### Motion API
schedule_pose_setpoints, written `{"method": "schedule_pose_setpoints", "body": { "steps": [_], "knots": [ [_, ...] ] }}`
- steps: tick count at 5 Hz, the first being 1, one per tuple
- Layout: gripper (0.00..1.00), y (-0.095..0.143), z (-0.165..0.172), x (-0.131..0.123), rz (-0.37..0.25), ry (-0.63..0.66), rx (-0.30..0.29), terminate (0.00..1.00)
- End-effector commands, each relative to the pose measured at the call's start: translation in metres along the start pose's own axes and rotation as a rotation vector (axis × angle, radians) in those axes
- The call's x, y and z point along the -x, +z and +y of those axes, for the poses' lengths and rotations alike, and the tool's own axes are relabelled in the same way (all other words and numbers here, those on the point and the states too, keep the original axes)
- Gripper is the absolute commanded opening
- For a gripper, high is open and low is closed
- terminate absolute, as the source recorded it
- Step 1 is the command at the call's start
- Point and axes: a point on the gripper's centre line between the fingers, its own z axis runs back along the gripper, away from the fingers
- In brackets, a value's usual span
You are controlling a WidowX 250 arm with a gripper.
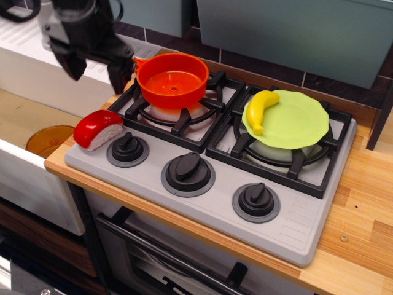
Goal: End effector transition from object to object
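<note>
My black gripper [98, 72] hangs at the upper left, just left of the orange pot [172, 80] that sits on the left burner. Its two fingers [120, 77] point down, spread apart, with nothing between them. It hides the pot's handle. A red and white sushi piece [97, 128] lies on the stove's front left corner, below and in front of the gripper and apart from it. A yellow banana [261, 107] lies on a green plate [301, 123] on the right burner.
The grey stove [295, 227] has three black knobs [188, 172] along its front. A white sink [31, 74] lies to the left with an orange plate [49, 138] in it. A teal wall panel [295, 31] stands behind. Wooden counter [368, 215] runs along the right.
</note>
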Motion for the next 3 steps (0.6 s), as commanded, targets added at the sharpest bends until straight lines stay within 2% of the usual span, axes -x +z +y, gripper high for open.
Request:
{"method": "schedule_pose_setpoints", "body": {
  "steps": [1, 2, 3],
  "knots": [
    [1.00, -0.011, 0.014, -0.002, -0.077, 0.002, -0.004, 0.00],
    [1.00, -0.030, 0.008, 0.009, -0.074, 0.024, 0.021, 0.00],
    [1.00, -0.044, 0.000, 0.016, -0.053, 0.043, 0.033, 1.00]
  ]
}}
